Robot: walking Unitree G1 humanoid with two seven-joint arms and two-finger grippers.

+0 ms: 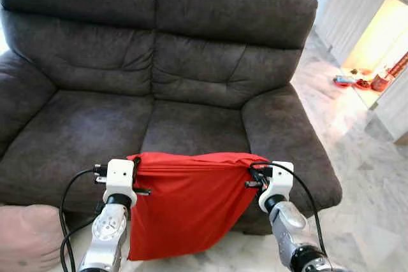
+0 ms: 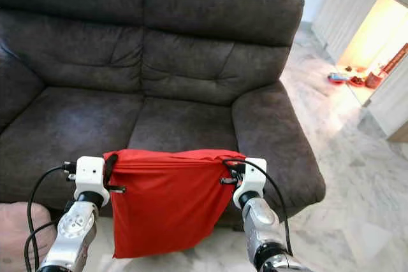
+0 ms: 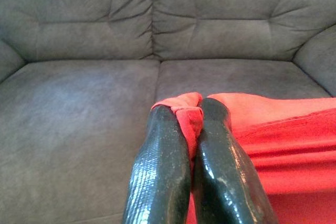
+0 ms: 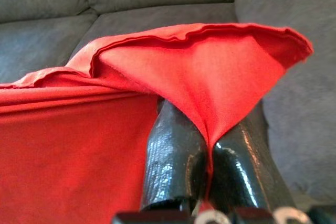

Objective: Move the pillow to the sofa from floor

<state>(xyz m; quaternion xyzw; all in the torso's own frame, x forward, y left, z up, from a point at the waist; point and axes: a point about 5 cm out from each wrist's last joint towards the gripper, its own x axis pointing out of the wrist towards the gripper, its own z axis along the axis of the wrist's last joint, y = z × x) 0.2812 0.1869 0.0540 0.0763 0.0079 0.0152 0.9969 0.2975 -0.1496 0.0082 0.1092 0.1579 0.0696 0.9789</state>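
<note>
Hanging between the two arms, the red cloth droops limp like an empty cover, its top edge stretched level and its lower part sagging toward the floor in front of the sofa. The left claw is clamped on the cloth's left top corner; in the left wrist view a fold of red cloth is pinched between its two black fingers. The right claw is clamped on the right top corner, where the cloth fans out over its fingers in the right wrist view. A pinkish cushion-like thing sits low on the robot's left, by the sofa's front. Beyond the cloth lies the dark grey two-seat sofa, the cloth held just before the front edge of its seat, nearer the right cushion. Farther right, the pale marble floor runs to a bright doorway with small red things on the ground.
</note>
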